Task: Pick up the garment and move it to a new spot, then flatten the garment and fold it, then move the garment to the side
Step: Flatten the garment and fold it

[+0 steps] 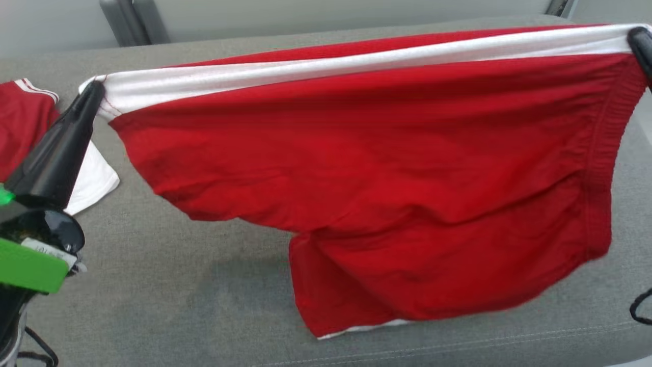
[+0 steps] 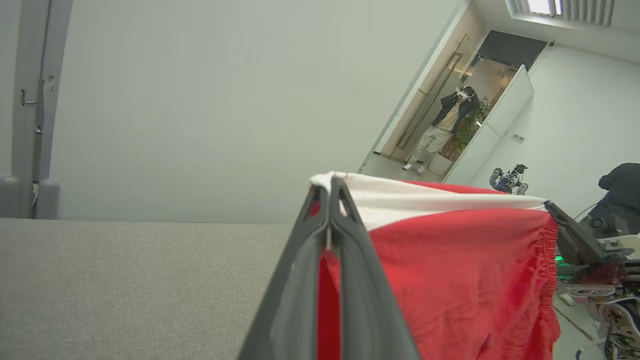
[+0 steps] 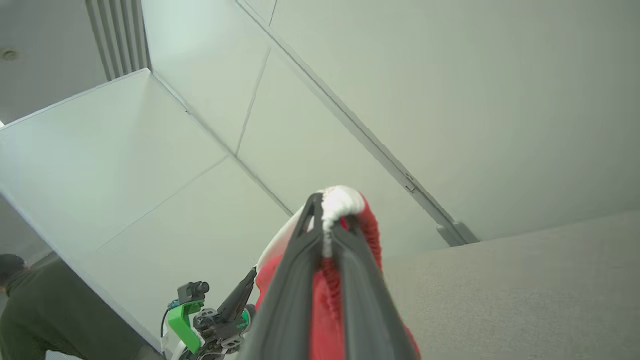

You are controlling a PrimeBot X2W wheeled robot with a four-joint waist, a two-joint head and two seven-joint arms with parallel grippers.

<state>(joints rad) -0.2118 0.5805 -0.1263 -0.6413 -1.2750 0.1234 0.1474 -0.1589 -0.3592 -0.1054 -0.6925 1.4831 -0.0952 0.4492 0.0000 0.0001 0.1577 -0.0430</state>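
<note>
The garment [image 1: 387,168] is a pair of red shorts with a white side stripe, stretched taut in the air above the grey cushion [image 1: 178,285]. My left gripper [image 1: 94,92] is shut on its white corner at the upper left. My right gripper [image 1: 636,38] is shut on the waistband corner at the upper right. The red legs hang down, the lowest hem near the cushion. In the left wrist view my left gripper [image 2: 330,187] pinches the white edge of the garment [image 2: 450,270]. In the right wrist view my right gripper [image 3: 327,210] clamps bunched white and red cloth [image 3: 345,200].
Another red and white garment [image 1: 30,132] lies on the cushion at the far left, behind my left arm. A pale wall [image 1: 331,15] runs behind the cushion. A person [image 2: 445,125] stands in a doorway far off, and another person [image 3: 30,310] is near the robot.
</note>
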